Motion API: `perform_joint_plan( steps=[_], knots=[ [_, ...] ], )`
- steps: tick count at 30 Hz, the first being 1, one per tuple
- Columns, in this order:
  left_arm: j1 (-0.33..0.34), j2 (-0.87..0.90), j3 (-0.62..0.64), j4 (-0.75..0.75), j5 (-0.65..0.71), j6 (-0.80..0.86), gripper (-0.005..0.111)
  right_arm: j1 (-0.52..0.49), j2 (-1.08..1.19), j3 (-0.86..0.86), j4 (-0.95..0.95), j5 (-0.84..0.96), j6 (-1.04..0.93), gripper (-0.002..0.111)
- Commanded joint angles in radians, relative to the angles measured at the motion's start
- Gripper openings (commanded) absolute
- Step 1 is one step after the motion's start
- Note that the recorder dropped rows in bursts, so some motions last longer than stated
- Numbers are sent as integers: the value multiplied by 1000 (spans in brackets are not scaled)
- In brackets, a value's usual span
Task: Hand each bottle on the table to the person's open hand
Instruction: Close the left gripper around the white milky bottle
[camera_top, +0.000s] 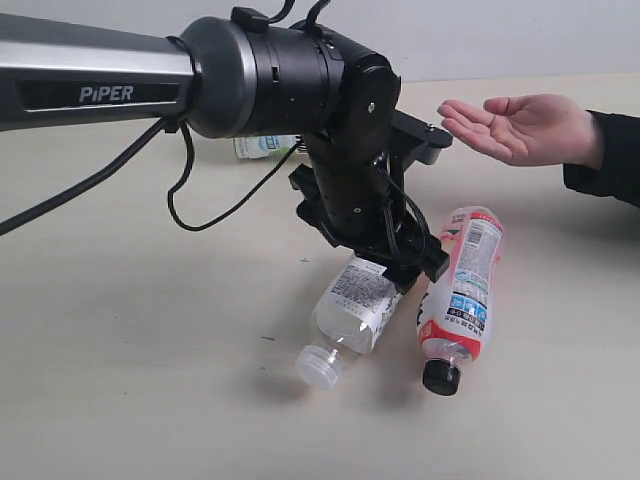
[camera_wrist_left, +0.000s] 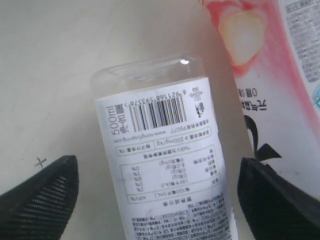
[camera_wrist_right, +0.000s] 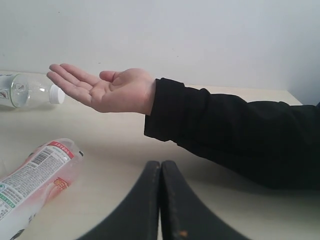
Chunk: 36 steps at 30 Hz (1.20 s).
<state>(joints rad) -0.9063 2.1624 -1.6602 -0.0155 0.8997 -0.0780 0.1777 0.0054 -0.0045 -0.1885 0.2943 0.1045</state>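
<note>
As I judge it, the grasp is being set up. The left fingers (camera_wrist_left: 45, 200) are standing wide apart on either side of the white-label bottle (camera_wrist_left: 170, 165). It is lying on its side on the desk (camera_top: 130, 350), just beside the pink-label bottle (camera_top: 462, 285). The next move calls for closing on its body without nudging the neighbour, then carrying it to the open hand (camera_top: 520, 128), held palm up well apart. The right fingers (camera_wrist_right: 140, 210) are pressing together, holding nothing. A third bottle (camera_wrist_right: 25, 90) is lying farther off. Whether the bottles are holding liquid, I cannot tell.
</note>
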Motion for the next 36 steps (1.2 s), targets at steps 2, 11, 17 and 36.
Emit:
perform_joint_plan(
  steps=[2, 11, 17, 36],
  knots=[
    [-1, -3, -3, 4, -2, -13, 83, -3, -5, 5, -2, -7, -3, 0],
    [-1, 8, 23, 2, -6, -34, 81, -3, -5, 5, -2, -7, -3, 0],
    [-1, 13, 23, 2, 4, -38, 78, -3, -5, 5, -2, -7, -3, 0],
    [-1, 11, -1, 4, 107, -111, 1, -3, -5, 5, -2, -7, -3, 0]
  ],
)
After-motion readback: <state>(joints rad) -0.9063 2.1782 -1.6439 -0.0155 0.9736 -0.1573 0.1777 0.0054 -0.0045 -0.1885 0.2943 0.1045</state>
